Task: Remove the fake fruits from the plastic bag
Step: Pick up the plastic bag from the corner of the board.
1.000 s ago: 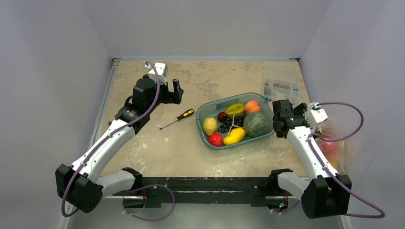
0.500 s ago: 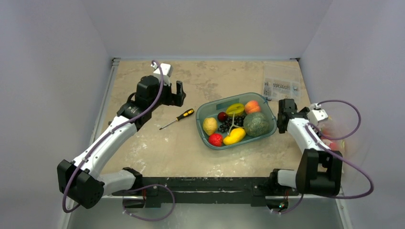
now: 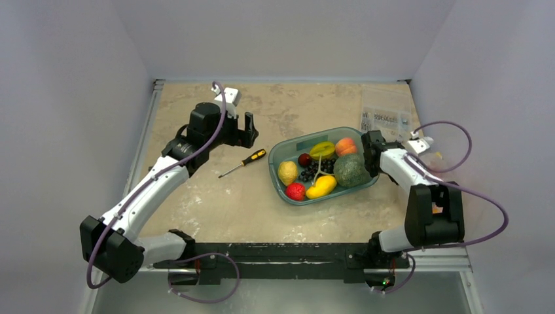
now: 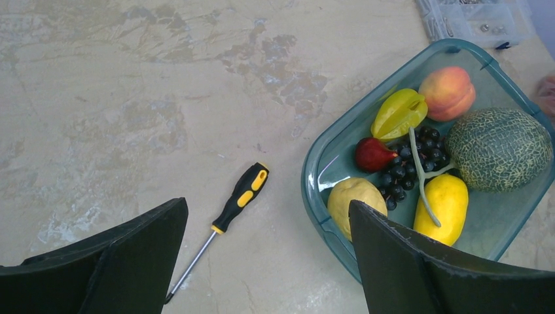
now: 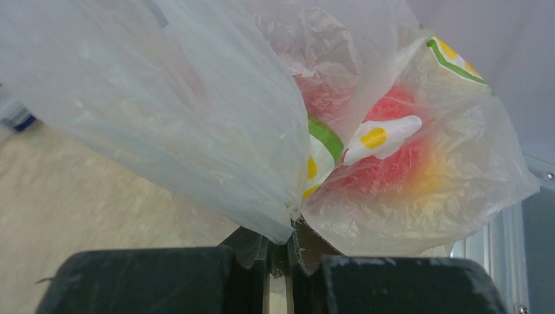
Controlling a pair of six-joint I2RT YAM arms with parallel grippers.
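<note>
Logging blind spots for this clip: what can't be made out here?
- Right wrist: the plastic bag blurs the fake fruits into red and yellow patches; count unclear.
- Top view: that bag is too faint to trace.
- Left wrist: the left gripper covers the tub's near end.

Overhead view from behind, left wrist down onto shared tub (image 4: pixel 313 186), right wrist close-up
</note>
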